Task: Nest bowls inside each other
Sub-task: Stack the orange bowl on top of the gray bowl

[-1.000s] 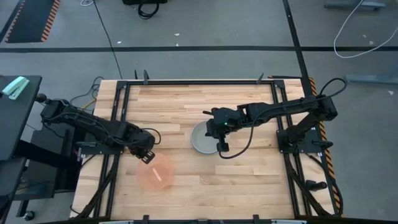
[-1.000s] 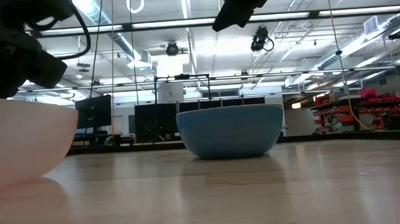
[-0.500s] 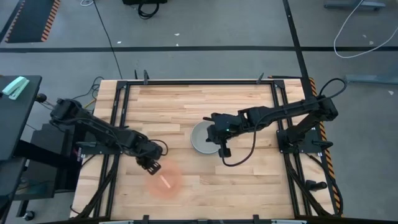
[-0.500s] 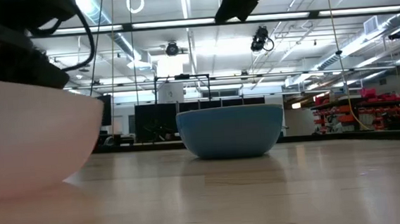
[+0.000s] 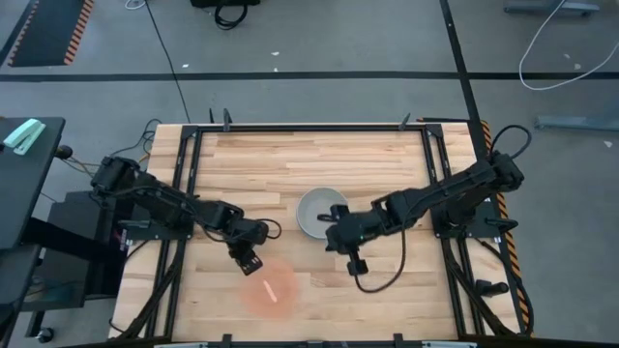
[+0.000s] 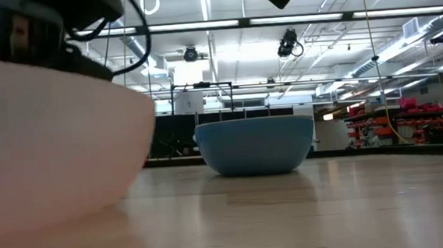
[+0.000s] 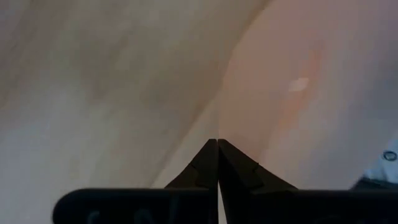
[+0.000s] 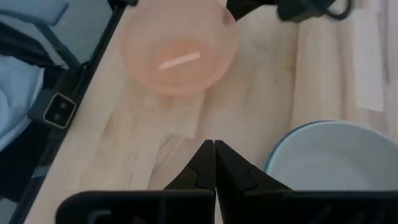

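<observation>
I see the pink bowl [image 5: 268,289] has slid toward the desk's [image 5: 387,155] near edge, pushed by the left gripper [image 5: 248,262], fingers together; right gripper [image 5: 354,263], fingers together, has left the grey-and-blue bowl [image 5: 319,213].

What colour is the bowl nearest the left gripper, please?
Translucent pink-orange bowl; clearest in the right wrist view.

I see a round see-through pink-orange plastic bowl [image 5: 270,287] sitting upright on the wood, near the front edge and a bit to the left. It has nothing in it. From the low camera it looks big and close [image 6: 51,144]. A round pale grey-white plastic bowl [image 5: 319,215] sits upright near the middle, well apart from the pink one. It is blue on the outside; a thin blue rim [image 8: 298,134] shows around it.
</observation>
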Tool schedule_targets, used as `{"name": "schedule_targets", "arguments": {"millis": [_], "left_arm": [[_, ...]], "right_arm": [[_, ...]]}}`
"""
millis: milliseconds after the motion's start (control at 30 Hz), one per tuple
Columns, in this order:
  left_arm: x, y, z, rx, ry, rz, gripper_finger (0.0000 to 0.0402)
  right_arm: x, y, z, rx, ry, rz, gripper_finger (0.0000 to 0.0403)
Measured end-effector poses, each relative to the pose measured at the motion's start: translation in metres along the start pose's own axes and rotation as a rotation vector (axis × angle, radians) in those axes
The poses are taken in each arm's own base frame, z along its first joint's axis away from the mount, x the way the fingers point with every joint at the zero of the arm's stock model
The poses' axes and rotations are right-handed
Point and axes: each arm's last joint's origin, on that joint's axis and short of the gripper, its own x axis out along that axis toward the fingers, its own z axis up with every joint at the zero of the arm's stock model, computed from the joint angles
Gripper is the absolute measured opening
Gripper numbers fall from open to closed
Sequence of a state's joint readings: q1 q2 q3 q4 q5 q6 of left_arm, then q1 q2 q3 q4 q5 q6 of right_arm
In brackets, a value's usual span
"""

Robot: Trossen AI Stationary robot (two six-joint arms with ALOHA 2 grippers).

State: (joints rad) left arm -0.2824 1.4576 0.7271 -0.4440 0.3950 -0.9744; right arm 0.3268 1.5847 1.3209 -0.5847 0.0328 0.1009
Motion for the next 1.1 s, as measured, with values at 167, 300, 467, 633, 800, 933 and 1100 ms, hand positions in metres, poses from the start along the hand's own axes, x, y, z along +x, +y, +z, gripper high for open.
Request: {"name": "schedule_targets", "arguments": {"millis": [167, 300, 467, 633, 800, 933, 1100], "left_arm": [[-0.011, -0.022, 0.011, 0.116, -0.058, -0.012, 0.0016], [-0.019, -0.037, 0.026, 0.19, -0.099, -0.005, 0.0019], [-0.022, -0.039, 0.046, 0.252, -0.083, 0.067, 0.0011], [-0.035, -0.025, 0.062, 0.256, -0.055, 0.233, 0.0014], [-0.055, 0.001, 0.071, 0.182, -0.056, 0.428, 0.0029], [-0.069, 0.022, 0.079, 0.113, -0.062, 0.546, 0.0034], [-0.083, 0.044, 0.091, 0.085, -0.083, 0.615, 0.0029]], "right_arm": [[0.009, 0.019, -0.004, -0.024, 0.02, 0.016, 0.0003], [0.015, 0.031, -0.004, -0.021, 0.005, 0.04, 0.0006], [0.034, 0.038, -0.006, -0.012, 0.019, 0.059, 0.0007], [0.075, 0.04, -0.014, -0.015, 0.108, 0.11, 0.001], [0.102, 0.042, -0.009, -0.057, 0.143, 0.115, 0.0026], [0.106, 0.038, 0.005, -0.081, 0.154, 0.106, 0.0045], [0.104, 0.026, 0.026, -0.079, 0.144, 0.087, 0.0078]]}}
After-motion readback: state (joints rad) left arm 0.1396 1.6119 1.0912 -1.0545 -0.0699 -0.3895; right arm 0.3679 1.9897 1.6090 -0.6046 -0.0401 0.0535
